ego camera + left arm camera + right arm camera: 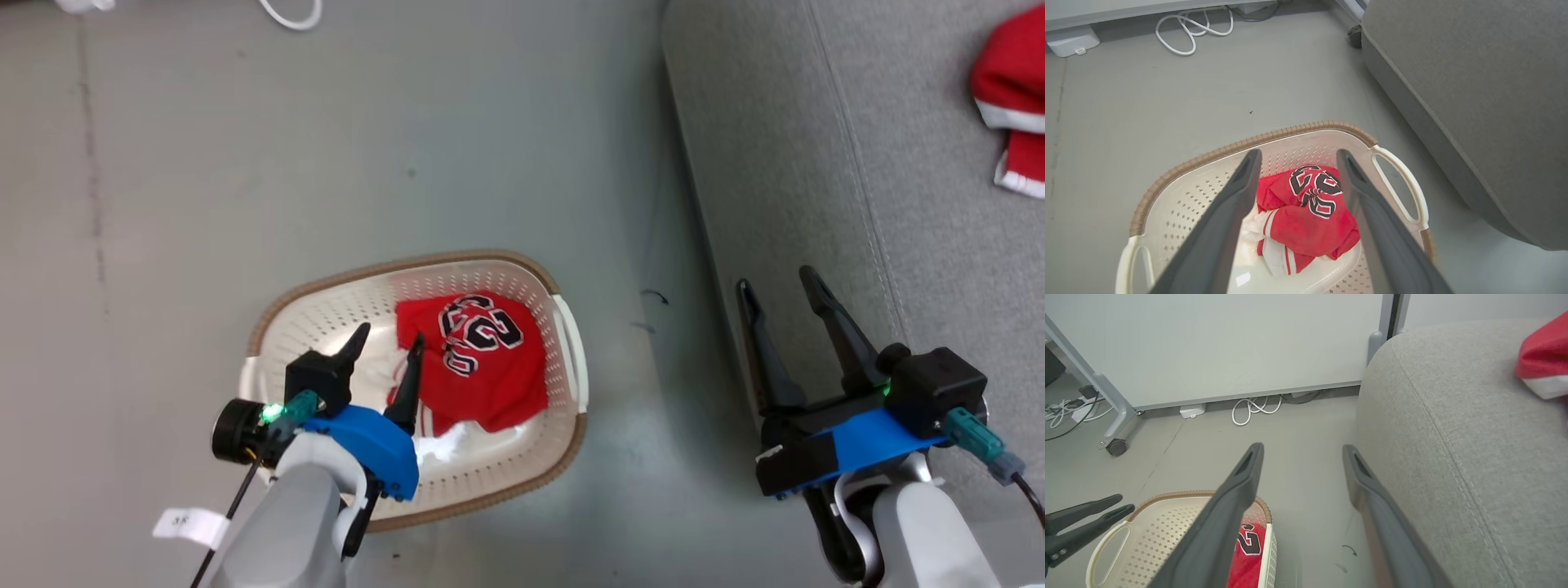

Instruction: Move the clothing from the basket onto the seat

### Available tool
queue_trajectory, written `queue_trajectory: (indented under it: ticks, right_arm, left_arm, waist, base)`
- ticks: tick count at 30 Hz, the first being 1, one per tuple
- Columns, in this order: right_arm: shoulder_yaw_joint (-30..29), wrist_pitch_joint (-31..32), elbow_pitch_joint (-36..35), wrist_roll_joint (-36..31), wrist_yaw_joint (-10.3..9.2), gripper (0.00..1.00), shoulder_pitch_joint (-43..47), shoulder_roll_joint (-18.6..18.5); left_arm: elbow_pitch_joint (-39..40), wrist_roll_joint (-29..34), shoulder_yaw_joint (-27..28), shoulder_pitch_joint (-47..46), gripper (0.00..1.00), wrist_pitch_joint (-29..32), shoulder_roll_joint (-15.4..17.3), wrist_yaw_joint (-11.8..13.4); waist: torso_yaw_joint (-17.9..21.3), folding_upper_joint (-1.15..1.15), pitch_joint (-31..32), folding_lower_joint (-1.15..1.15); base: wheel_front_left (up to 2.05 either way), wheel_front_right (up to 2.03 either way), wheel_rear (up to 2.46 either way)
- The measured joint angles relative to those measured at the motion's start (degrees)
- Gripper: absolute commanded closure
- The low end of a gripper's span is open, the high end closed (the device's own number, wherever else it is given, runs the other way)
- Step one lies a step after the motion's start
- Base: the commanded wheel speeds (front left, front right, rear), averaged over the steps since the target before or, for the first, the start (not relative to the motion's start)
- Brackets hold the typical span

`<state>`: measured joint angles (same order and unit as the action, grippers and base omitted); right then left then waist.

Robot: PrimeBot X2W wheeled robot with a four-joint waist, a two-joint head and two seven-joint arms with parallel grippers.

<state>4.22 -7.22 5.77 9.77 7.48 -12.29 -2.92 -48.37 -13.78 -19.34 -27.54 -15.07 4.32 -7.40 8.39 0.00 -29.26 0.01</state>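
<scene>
The second pick is in hand: one red garment (1008,90) lies on the sofa (816,163) right of the basket (326,286), while the jersey (482,359) sits inside it under the left pincer (389,333), which is spread and empty like the right pincer (775,279) and should next dip and clamp the cloth.

Count with me: you have two red garments, one with numerals (478,363) and one white-trimmed (1012,90); one basket (408,266) with two white handles (578,359); one sofa (816,163); two grippers, the left gripper (389,335) and the right gripper (775,280), two dark fingers each; several white cables (1188,34); at least two white boxes (1071,41).
</scene>
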Motion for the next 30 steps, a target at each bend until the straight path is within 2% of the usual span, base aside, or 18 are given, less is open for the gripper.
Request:
queue_trajectory:
  ticks: [9, 16, 30]
  right_arm:
    - [3.47, -2.14, 0.6, 1.44, 0.0, 0.0, -2.07, -0.02]
    - [6.17, -3.38, 1.0, 2.59, 0.0, 0.0, -3.64, -0.01]
    - [10.15, -5.27, 1.27, 4.64, 0.0, 0.0, -5.43, -0.01]
  left_arm:
    - [-7.76, -3.5, -6.68, -8.36, 0.0, 0.92, 2.11, -0.01]
    - [-12.24, -6.27, -10.12, -13.21, 0.0, 2.04, 2.79, -0.01]
    - [-18.06, -10.79, -14.3, -17.43, 0.0, 5.26, 4.78, -0.01]
  waist:
    - [5.01, 0.0, -8.56, 0.0]
    - [6.99, 0.0, -13.89, 0.0]
    - [10.07, 0.0, -18.8, -0.01]
  base:
    - [0.0, 0.0, 0.0]
    - [0.0, 0.0, 0.0]
    - [0.0, 0.0, 0.0]
